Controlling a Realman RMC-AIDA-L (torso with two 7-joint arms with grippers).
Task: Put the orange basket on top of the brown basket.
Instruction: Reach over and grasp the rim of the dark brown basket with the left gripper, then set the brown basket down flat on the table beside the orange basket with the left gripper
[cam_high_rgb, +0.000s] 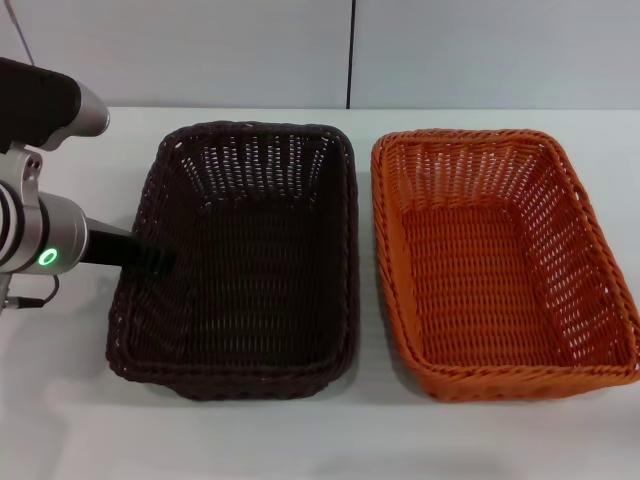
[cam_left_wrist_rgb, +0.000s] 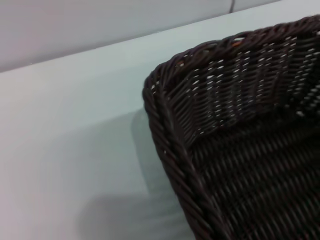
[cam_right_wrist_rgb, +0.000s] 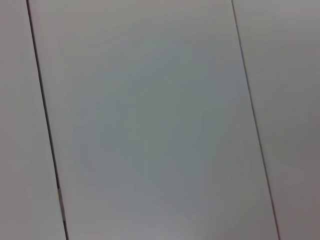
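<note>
- The head view alone shows both baskets: the brown basket (cam_high_rgb: 245, 255) sits on the white table (cam_high_rgb: 70, 420), and the orange basket (cam_high_rgb: 500, 260) stands just beside it on the robot's right, a narrow strip of table between their rims. Both are upright and hold nothing.
- That view also shows the left arm coming in from the robot's left. Its dark left gripper (cam_high_rgb: 150, 258) reaches the brown basket's left rim, about halfway along that side.
- Black fingers against dark weave: the left gripper is partly open and closing, but whether it has hold of the rim, I cannot tell.
- The left wrist view gives what the head view lacks, a close look at one corner of the brown basket (cam_left_wrist_rgb: 220, 135): braided rim, sloped open-weave wall, part of the floor, bare table (cam_left_wrist_rgb: 65, 130) alongside. No fingers show in it.
- The right wrist view shows only a pale panelled surface (cam_right_wrist_rgb: 150, 125) with dark seams; neither basket appears there.
- The right gripper is in none of the views.
- The orange basket's near right corner comes right up to the head view's edge.
</note>
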